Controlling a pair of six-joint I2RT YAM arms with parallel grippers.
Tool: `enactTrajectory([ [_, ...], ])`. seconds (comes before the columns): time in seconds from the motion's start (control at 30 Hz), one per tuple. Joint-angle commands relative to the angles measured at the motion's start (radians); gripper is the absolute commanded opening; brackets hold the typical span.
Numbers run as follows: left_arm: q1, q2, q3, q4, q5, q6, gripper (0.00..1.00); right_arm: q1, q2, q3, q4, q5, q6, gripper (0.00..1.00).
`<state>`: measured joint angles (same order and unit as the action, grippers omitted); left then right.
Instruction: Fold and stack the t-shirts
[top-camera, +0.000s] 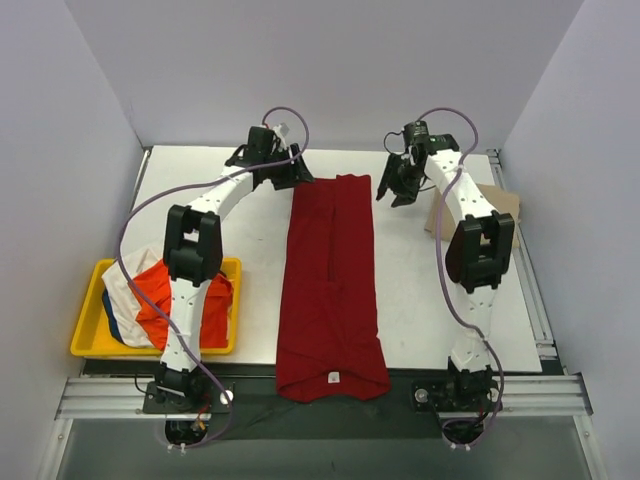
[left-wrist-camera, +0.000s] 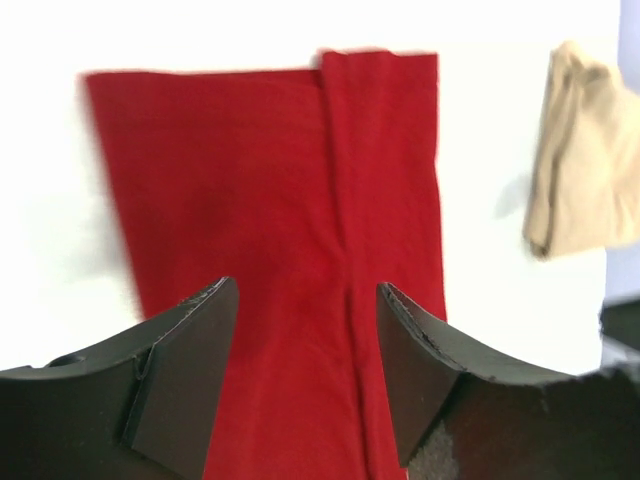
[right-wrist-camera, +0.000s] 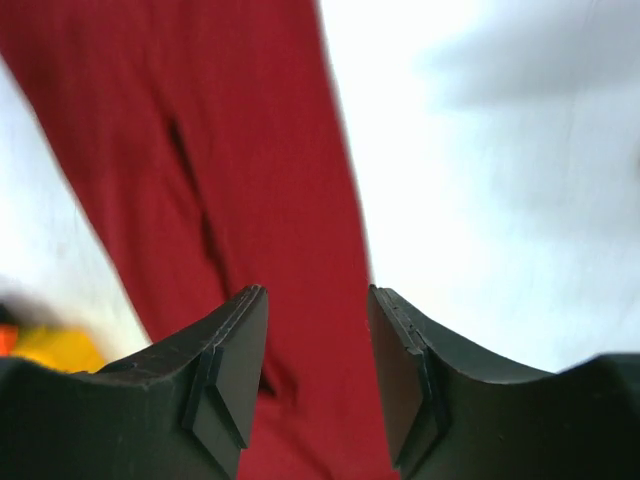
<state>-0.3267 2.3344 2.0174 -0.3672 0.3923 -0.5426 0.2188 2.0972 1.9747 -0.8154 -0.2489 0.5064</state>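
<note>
Table (top-camera: 420, 300): red shirt (top-camera: 330, 290) between left gripper (top-camera: 296, 172), right gripper (top-camera: 393, 192).

Top view: looked down from above and behind the arm bases toward the far wall, far enough off to take in the whole table (top-camera: 410, 300), the dark red t-shirt (top-camera: 330, 290) down its middle and the yellow tray (top-camera: 85, 335) at near left.
Left wrist view: sat close over the far left of the table, looking down past the left gripper (left-wrist-camera: 305, 288) at the shirt's far end, with the tan t-shirt (left-wrist-camera: 590, 150) to the right.
Right wrist view: hung close over the far right, looking steeply down past the right gripper (right-wrist-camera: 315, 290) at the red shirt's right edge.
Shared: all three views held the red shirt.
</note>
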Motion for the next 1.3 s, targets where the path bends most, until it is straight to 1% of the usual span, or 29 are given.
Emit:
enactTrajectory([
  [0.0,0.012,0.031,0.075,0.060,-0.072,-0.019,0.67,-0.039,0.121,0.122,0.039,0.023,-0.051,0.45],
  [0.07,0.011,0.068,0.107,0.065,-0.089,-0.019,0.67,-0.052,0.177,0.144,0.134,0.020,-0.048,0.45],
  [0.17,0.011,0.097,0.115,0.100,-0.122,-0.030,0.67,-0.068,0.231,0.154,0.244,-0.018,-0.017,0.44],
  [0.47,0.032,0.123,0.132,0.181,-0.216,-0.057,0.67,-0.076,0.336,0.179,0.441,-0.055,0.046,0.45],
  [0.6,0.046,0.167,0.165,0.195,-0.181,-0.115,0.68,-0.082,0.398,0.236,0.467,-0.052,0.102,0.46],
  [0.8,0.052,0.229,0.219,0.186,-0.165,-0.170,0.67,-0.082,0.483,0.323,0.475,-0.043,0.164,0.49],
  [1.1,0.058,0.296,0.280,0.180,-0.150,-0.220,0.68,-0.079,0.543,0.369,0.507,-0.049,0.233,0.50],
  [1.27,0.061,0.316,0.285,0.175,-0.141,-0.230,0.67,-0.067,0.564,0.388,0.527,-0.066,0.254,0.49],
])
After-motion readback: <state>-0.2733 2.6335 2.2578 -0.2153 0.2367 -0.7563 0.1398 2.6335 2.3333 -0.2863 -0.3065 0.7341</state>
